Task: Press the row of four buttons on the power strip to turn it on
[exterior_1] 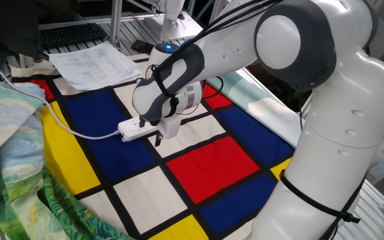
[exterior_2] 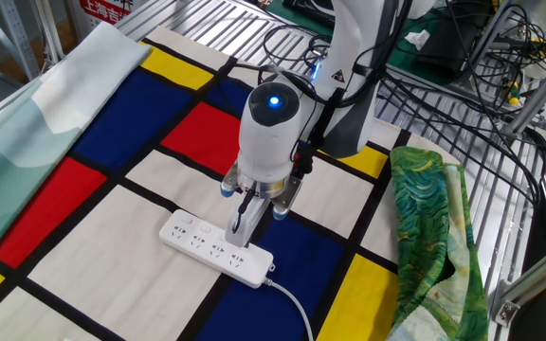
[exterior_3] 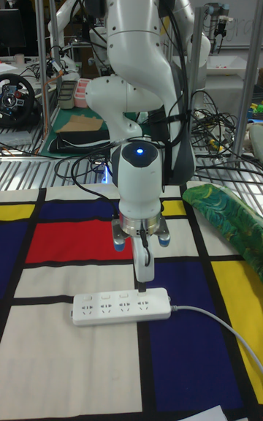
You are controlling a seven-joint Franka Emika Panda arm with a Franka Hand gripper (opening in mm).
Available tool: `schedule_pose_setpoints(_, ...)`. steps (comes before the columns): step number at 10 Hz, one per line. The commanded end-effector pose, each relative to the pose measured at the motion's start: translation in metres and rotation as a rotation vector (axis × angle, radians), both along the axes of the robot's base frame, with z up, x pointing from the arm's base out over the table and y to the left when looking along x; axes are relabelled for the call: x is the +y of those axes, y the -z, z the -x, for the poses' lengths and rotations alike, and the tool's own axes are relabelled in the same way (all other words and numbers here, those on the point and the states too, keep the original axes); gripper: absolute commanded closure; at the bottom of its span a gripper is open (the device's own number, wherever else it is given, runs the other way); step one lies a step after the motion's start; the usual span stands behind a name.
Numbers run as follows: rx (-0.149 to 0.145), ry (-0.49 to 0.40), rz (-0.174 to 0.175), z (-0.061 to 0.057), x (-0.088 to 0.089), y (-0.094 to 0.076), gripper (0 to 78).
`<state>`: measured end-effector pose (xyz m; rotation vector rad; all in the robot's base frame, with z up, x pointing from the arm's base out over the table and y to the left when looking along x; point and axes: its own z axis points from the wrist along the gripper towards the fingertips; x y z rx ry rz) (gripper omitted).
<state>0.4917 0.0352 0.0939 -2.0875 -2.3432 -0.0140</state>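
So the gripper [exterior_3: 142,283] is pointing straight down with its tip right at the back edge of the power strip [exterior_3: 122,308], pretty much on the row of four buttons [exterior_3: 124,294], towards the end where the white cable [exterior_3: 219,322] comes out. The fingers are wide open. The strip lies flat on a white square of the colour-block cloth [exterior_2: 83,152] covering the table, sockets facing up, roughly mid-table. The cable runs off over a blue patch towards the table edge. A green patterned cloth [exterior_2: 434,237] is bunched up along one side, well apart from the strip, and a stack of papers [exterior_1: 95,63] sits at the far corner.
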Motion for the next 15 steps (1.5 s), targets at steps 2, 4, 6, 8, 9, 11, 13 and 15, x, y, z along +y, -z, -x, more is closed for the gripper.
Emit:
schedule_pose_setpoints(2,-0.010,-0.004,-0.004,-0.002,0.001,0.005,0.2)
schedule_pose_setpoints(4,-0.012,-0.007,-0.005,-0.002,0.001,0.007,0.2)
schedule_pose_setpoints(6,-0.011,-0.010,-0.004,-0.002,0.001,0.007,0.2)
schedule_pose_setpoints(8,-0.014,-0.013,-0.009,-0.002,0.001,0.007,0.2)
schedule_pose_setpoints(9,-0.014,-0.014,-0.006,-0.002,0.001,0.009,0.2)
schedule_pose_setpoints(11,-0.015,-0.025,0.001,-0.002,0.001,0.012,0.2)
schedule_pose_setpoints(13,-0.015,-0.041,0.002,-0.003,0.001,0.017,0.2)
schedule_pose_setpoints(15,-0.022,-0.052,0.010,-0.004,0.000,0.025,0.2)
